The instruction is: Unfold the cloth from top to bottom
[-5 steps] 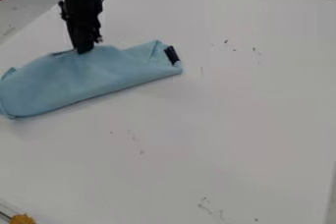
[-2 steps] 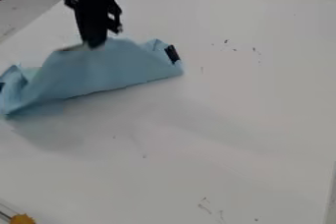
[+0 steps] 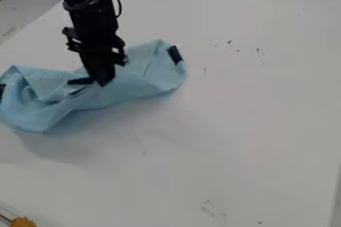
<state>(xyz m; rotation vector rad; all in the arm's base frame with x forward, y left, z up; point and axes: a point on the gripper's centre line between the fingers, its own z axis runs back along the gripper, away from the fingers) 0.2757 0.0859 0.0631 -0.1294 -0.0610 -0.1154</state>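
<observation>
The black gripper (image 3: pixel 102 82) hangs over the left part of the white table, shut on the upper layer of the cloth near its middle. Around it lies the light blue cloth (image 3: pixel 143 71), bunched and partly folded, its front edge lifted off the table with a shadow beneath. Dark patches mark the cloth's right corner and its left end at the view's edge. Another dark strip shows just left of the gripper.
The white tabletop (image 3: pixel 233 121) spreads to the right and front, with small dark marks on it. An orange-yellow object (image 3: pixel 22 222) sits at the lower left corner. Dark items lie beyond the table's far edge at the upper right.
The gripper has moved toward the front and slightly right, pulling the cloth's upper layer with it. The back part of the cloth is now uncovered, and its front edge bulges forward.
</observation>
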